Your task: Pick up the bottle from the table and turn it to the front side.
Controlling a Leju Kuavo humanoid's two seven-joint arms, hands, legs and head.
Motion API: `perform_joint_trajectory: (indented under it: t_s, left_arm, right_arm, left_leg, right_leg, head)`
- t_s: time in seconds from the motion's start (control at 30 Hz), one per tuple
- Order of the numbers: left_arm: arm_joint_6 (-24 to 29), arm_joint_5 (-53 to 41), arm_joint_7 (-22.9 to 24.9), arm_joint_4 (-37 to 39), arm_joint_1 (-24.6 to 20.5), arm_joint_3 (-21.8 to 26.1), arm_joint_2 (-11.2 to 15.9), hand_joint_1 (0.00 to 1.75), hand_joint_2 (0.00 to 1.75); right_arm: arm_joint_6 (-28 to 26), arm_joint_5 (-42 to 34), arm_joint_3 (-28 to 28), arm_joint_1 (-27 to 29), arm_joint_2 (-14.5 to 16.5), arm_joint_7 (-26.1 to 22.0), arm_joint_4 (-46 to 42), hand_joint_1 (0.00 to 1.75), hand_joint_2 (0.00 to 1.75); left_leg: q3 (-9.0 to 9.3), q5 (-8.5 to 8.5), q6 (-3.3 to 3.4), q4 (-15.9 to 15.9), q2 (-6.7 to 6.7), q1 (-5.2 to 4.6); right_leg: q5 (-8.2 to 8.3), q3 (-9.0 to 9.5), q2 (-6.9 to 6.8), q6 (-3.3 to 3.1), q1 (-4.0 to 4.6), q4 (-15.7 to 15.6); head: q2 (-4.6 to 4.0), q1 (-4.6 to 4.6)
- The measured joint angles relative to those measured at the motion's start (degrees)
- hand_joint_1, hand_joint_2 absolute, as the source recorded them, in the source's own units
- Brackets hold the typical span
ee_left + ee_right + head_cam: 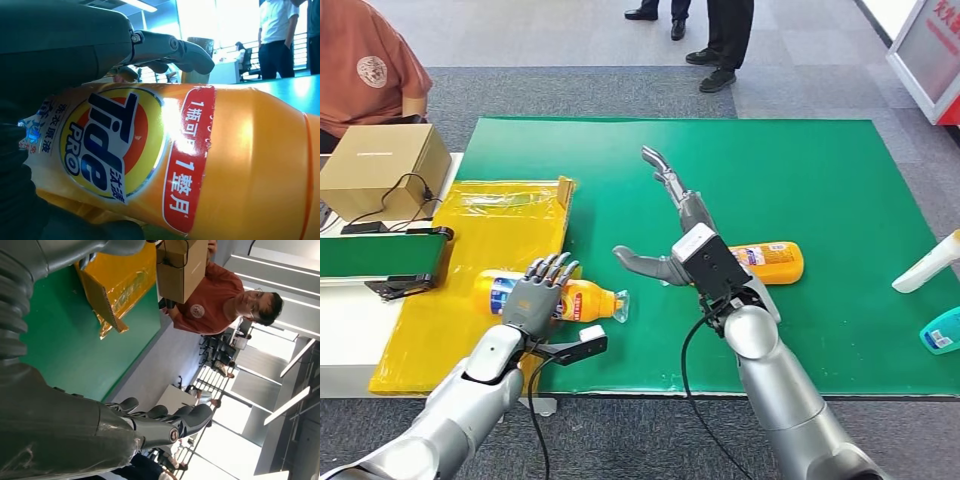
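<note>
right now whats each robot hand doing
Left robot hand: rests on the orange bottle; grip cannot be told.
Right robot hand: open, holding nothing.

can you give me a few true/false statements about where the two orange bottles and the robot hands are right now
1. The left robot hand rests over the orange plastic Tide bottle that lies on its side. True.
2. The right robot hand grips the second orange plastic bottle. False: that hand is spread above the green table mat with nothing in it, and the bottle lies behind its wrist.
3. The Tide bottle stands upright. False: it lies flat, across the edge where the yellow plastic sheet meets the mat.
4. A brown cardboard box sits beyond the yellow sheet, on the robot's left. True.
5. The Tide logo faces the left wrist view. True.
</note>
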Motion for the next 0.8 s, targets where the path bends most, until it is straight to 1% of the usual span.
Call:
perform_joint_trajectory:
  t_s: [0.4, 0.47, 0.63, 0.8]
  left_arm:
    - [-0.2, 4.1, 0.1, 0.1, 0.0, 0.1, 0.0, 0.00, 1.75]
    - [1.0, 4.3, 0.6, 0.1, 0.1, 0.2, 0.1, 0.00, 1.75]
    - [7.5, 1.2, 4.0, -0.1, 0.6, 0.2, 0.4, 0.00, 1.75]
    - [8.8, -2.8, 6.4, -2.2, 0.5, 0.1, 1.1, 0.00, 1.75]
  right_arm:
    - [-0.1, -0.1, 0.0, 0.1, 0.0, 0.5, 0.0, 0.00, 1.75]
    - [-0.1, -0.1, 0.0, 0.1, 0.0, 0.5, 0.0, 0.00, 1.75]
    - [-0.2, -0.2, 0.0, 0.1, 0.0, 0.7, 0.0, 0.00, 1.75]
    - [-0.5, -0.2, 0.0, 0.1, 0.0, 0.9, 0.0, 0.00, 1.75]
  left_leg:
    - [0.00, 0.00, 0.00, 0.0, 0.00, 0.00]
    - [0.00, 0.00, 0.00, 0.0, -0.01, 0.00]
    - [-0.01, 0.01, 0.00, 0.0, -0.01, 0.00]
    - [-0.01, 0.01, 0.00, 0.0, -0.01, 0.00]
  right_leg:
    - [0.00, 0.01, 0.00, 0.00, 0.00, 0.0]
    - [0.00, 0.00, 0.00, 0.00, 0.00, 0.0]
    - [0.00, 0.00, -0.01, 0.00, 0.00, 0.0]
    - [0.01, 0.00, -0.02, 0.00, 0.00, 0.0]
  head:
    - [0.00, 0.00]
    - [0.00, 0.00]
    - [0.00, 0.00]
    - [0.00, 0.00]
